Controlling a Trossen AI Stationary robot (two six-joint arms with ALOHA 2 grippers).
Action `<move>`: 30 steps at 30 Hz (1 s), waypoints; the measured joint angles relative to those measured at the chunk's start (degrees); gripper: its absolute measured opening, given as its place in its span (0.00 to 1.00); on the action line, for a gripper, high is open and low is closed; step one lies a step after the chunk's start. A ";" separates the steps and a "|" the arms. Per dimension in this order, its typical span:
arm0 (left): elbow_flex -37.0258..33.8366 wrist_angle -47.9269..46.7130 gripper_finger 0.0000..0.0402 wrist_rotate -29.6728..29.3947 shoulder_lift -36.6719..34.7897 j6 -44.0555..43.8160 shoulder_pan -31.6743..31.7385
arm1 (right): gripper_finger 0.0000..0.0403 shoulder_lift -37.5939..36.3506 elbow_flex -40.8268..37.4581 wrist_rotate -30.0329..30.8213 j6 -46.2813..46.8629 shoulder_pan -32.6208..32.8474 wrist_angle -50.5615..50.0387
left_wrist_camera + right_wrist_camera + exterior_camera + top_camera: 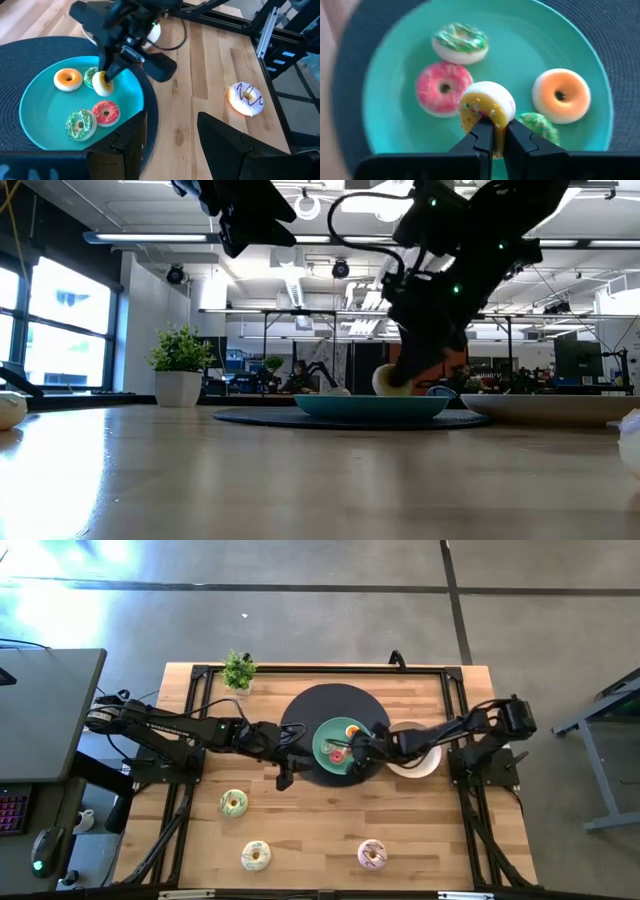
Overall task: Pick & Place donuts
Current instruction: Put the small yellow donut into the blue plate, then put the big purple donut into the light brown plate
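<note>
Wooden tabletop (330,830), with a small potted plant (238,670) at the back edge. Three donuts wait loose toward the front, green-iced (233,803), yellow (256,856) and pink with a dark squiggle (372,854). Left gripper (170,132) hovers spread beside the dark round mat (300,710), out of the way. On the teal plate (560,40): orange, red and two green donuts. Right gripper (494,131) pinches a yellow sprinkled donut (487,106) on edge just over them, probably about to release. White dish (425,762) sits beneath that arm.
</note>
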 joint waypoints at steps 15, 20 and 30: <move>0.00 -0.41 0.43 -2.27 0.00 0.02 0.00 | 0.34 -0.62 3.48 -5.90 -9.66 0.12 -2.63; 0.00 -0.24 0.43 -2.45 0.00 0.02 0.02 | 0.35 -3.75 12.29 -3.38 -12.57 0.12 -19.73; -0.07 -0.54 0.43 -2.62 -2.64 0.25 0.00 | 0.34 -6.38 20.88 -28.40 -3.80 8.28 -36.29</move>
